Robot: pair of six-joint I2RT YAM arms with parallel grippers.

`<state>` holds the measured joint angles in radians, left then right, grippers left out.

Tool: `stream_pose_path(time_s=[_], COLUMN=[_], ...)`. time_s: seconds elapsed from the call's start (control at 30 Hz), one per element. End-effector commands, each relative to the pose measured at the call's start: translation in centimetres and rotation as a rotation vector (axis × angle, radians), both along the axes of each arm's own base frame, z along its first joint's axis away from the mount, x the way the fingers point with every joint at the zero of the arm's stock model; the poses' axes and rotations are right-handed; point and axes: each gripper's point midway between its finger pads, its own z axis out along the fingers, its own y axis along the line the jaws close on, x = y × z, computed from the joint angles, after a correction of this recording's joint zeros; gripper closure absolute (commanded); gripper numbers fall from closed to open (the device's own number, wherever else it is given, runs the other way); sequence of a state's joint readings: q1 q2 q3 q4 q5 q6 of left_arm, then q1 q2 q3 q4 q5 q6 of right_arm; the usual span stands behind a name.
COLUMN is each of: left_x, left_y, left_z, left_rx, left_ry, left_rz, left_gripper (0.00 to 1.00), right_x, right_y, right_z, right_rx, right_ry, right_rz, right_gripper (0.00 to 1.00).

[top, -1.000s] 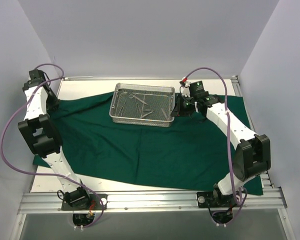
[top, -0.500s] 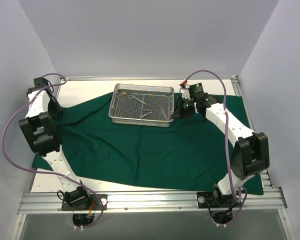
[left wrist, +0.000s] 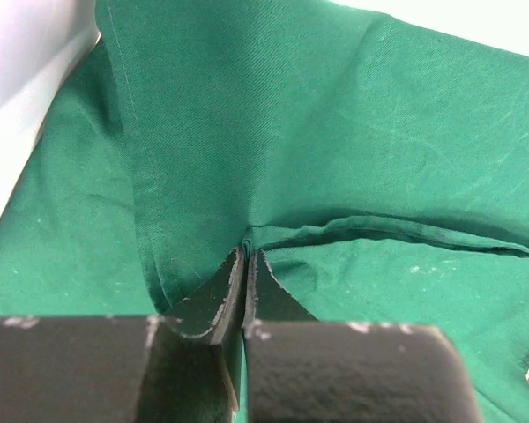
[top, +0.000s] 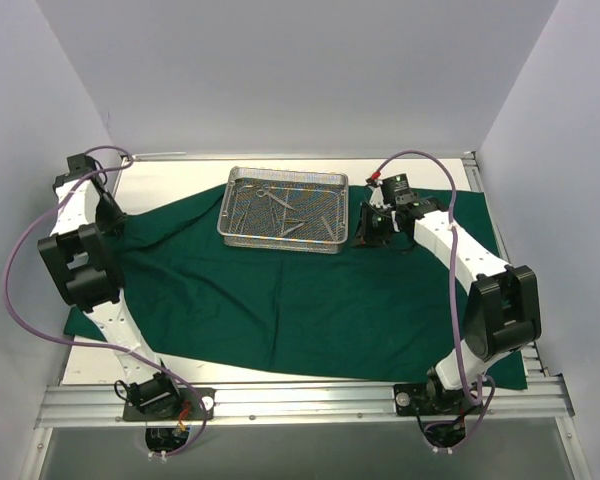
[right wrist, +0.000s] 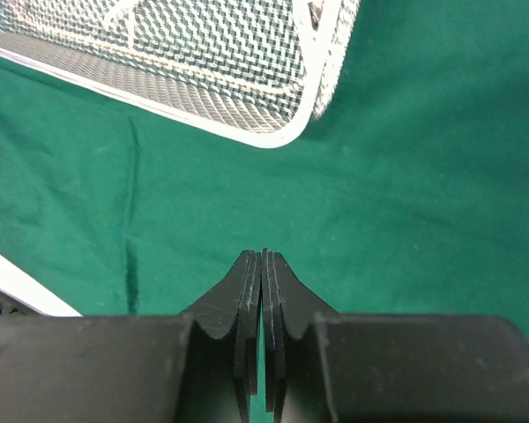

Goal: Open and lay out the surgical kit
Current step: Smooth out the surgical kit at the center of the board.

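Observation:
The surgical kit's dark green cloth (top: 310,300) lies spread across the table. Its silver wire-mesh tray (top: 280,246) stands on the far middle of the cloth and holds several slim steel instruments (top: 280,205). At the cloth's far left corner, my left gripper (top: 108,215) is shut on a raised fold of the cloth (left wrist: 361,231), pinched between its tips (left wrist: 247,256). My right gripper (top: 370,232) hovers just right of the tray, shut and empty (right wrist: 264,257). It sits over flat cloth (right wrist: 406,176) near the tray's corner (right wrist: 273,139).
White walls close in the left, back and right sides. Bare white tabletop (top: 180,180) shows behind the cloth and at the near left. An aluminium rail (top: 300,400) carries both arm bases along the near edge. Purple cables loop off each arm.
My left wrist dropped onto the cloth's far left corner, and its jaws opened briefly, then shut on a fold. My right gripper drifted slightly right and nearer, away from the tray's corner.

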<state>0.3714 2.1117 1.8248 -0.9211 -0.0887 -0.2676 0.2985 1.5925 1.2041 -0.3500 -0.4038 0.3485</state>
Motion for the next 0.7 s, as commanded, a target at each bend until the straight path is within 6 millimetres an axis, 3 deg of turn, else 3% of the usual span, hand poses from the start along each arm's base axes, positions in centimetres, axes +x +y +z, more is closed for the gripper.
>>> stream_pose_path(time_s=[0.0,0.13,0.17,0.2,0.23,0.27,0.3,0.37,0.43,0.5,0.53,0.57,0.67], left_x=[1.6,3.7,3.9,5.1,5.6,5.8,6.7,7.5,9.7,12.1,14.4,15.7,19.3], left_y=[0.9,1.3,1.3,1.6,1.6,1.6,2.0,2.4,2.6,2.5,2.2,1.9,1.1], left_z=[4.9,7.6,7.1,8.9,9.2,8.1,9.4,8.5,10.1,9.3,10.9,10.0,9.9], left_rx=[0.027,0.021,0.007,0.019,0.012,-0.002,0.012,0.003,-0.002,-0.025,-0.045,-0.067,-0.104], left_ry=[-0.126,-0.190,-0.171,-0.221,-0.233,-0.204,-0.241,-0.237,-0.327,-0.385,-0.493,-0.521,-0.662], left_rz=[0.015,0.008,0.008,0.002,-0.005,-0.009,-0.006,-0.001,-0.014,-0.059,-0.119,-0.152,-0.244], left_gripper=[0.98,0.98,0.98,0.98,0.98,0.97,0.97,0.97,0.96,0.91,0.91,0.91,0.91], right_x=[-1.2,-1.8,-1.8,-1.8,-1.7,-1.6,-1.6,-1.5,-1.6,-1.5,-1.4,-1.3,-1.2], right_y=[-1.2,-1.4,-1.4,-1.4,-1.3,-1.3,-1.3,-1.3,-1.4,-1.4,-1.4,-1.4,-1.6], right_z=[-0.7,-1.2,-1.2,-1.3,-1.3,-1.3,-1.4,-1.6,-1.9,-2.3,-2.4,-2.6,-3.1], right_rx=[-0.041,-0.039,-0.039,-0.037,-0.034,-0.032,-0.033,-0.035,-0.041,-0.043,-0.042,-0.040,-0.049], right_ry=[0.049,0.072,0.072,0.075,0.077,0.078,0.081,0.087,0.096,0.102,0.104,0.106,0.119], right_rz=[-0.034,-0.041,-0.045,-0.052,-0.051,-0.053,-0.053,-0.060,-0.065,-0.073,-0.085,-0.091,-0.107], right_gripper=[1.00,1.00,1.00,1.00,1.00,1.00,1.00,1.00,1.00,1.00,1.00,1.00,1.00])
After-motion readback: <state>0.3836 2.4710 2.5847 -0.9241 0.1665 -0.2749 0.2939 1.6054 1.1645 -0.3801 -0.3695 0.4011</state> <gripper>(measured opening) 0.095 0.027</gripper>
